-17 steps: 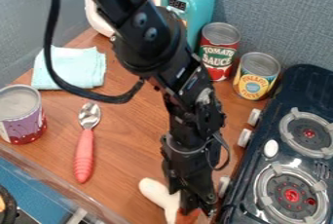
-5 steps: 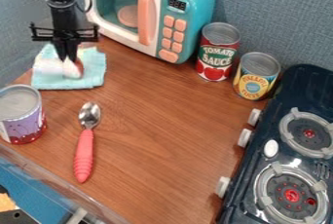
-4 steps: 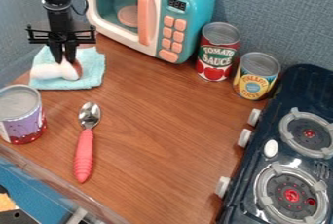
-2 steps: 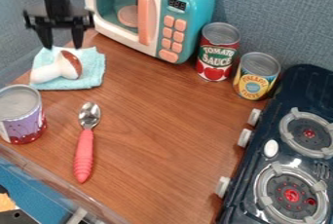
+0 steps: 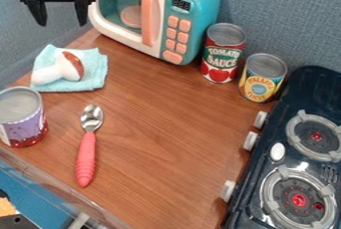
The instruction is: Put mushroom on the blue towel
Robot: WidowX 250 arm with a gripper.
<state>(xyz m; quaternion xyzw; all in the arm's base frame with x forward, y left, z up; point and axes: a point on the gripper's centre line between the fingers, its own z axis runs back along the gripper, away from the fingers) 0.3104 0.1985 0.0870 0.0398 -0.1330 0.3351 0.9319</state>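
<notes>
You have one white toy mushroom [image 5: 63, 69] with a reddish-brown cap, lying on its side on one light-blue cloth towel [image 5: 97, 74]. Your one black two-finger gripper [image 5: 63, 25] hangs at the upper left, apart from the mushroom, its fingers released and spread, grasping nothing. Nearby, you have one metal spoon with a ribbed coral handle [image 5: 86, 156] and one purple-and-red can [image 5: 22, 118]. Cans total three: one red can [image 5: 221, 56] and one yellow-labelled can [image 5: 261, 81] stand near one teal-and-white toy microwave [image 5: 194, 4]. At your view's right is one dark toy stove [image 5: 303, 93], two round burners visible. The surface is brown wood-grain [image 5: 160, 138]; grey-blue fabric partitions [image 5: 286, 14] stand behind.
</notes>
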